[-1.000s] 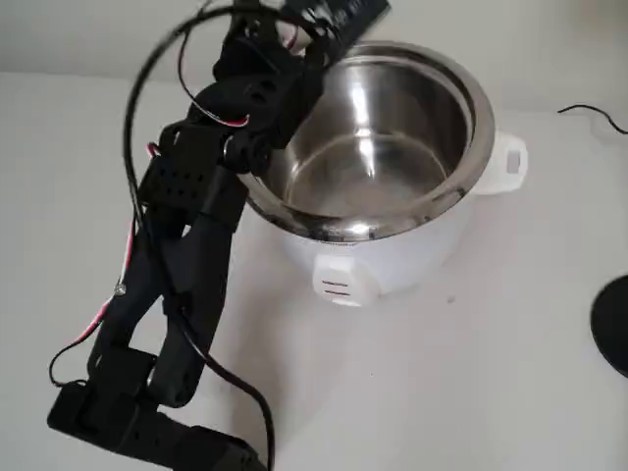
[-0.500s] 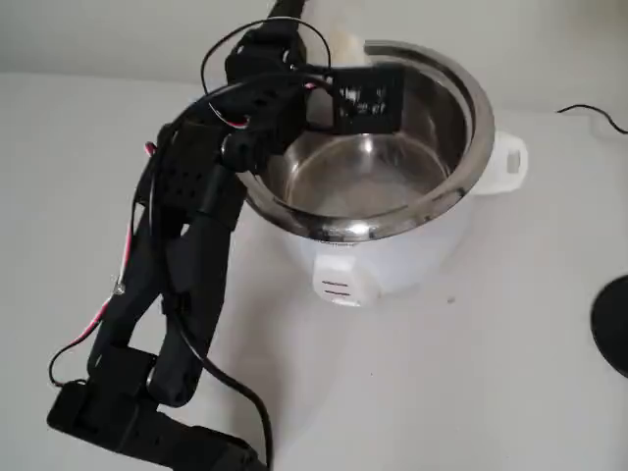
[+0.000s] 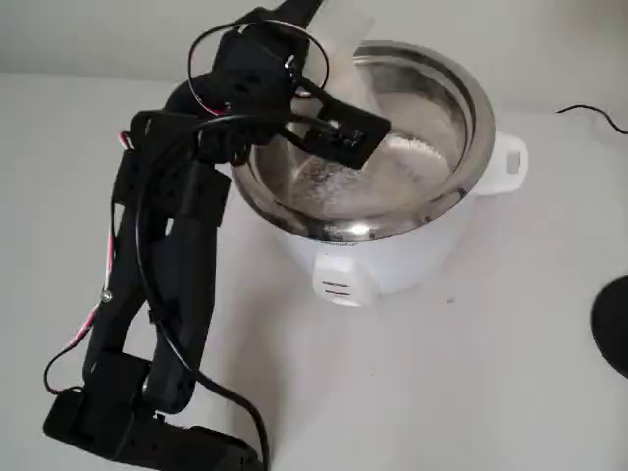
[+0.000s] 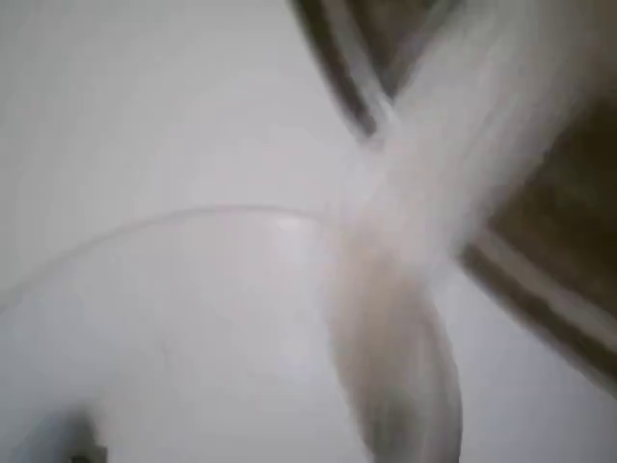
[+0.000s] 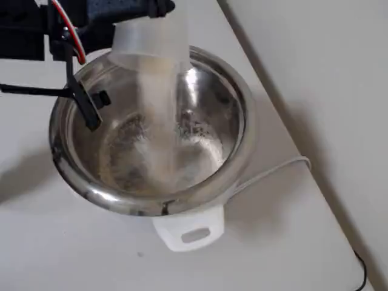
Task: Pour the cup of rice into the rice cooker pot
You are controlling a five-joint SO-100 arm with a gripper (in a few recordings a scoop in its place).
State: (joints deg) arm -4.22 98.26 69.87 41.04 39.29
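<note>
No readable text — none on anything.

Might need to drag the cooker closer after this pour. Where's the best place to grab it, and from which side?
Probably the white side handle of the rice cooker pot: it sticks out from the body and has a slot for a finger. Come from outside, over bare table, since the steel rim is wide and rounded. The gripper holds the tilted cup, rice streaming.
</note>
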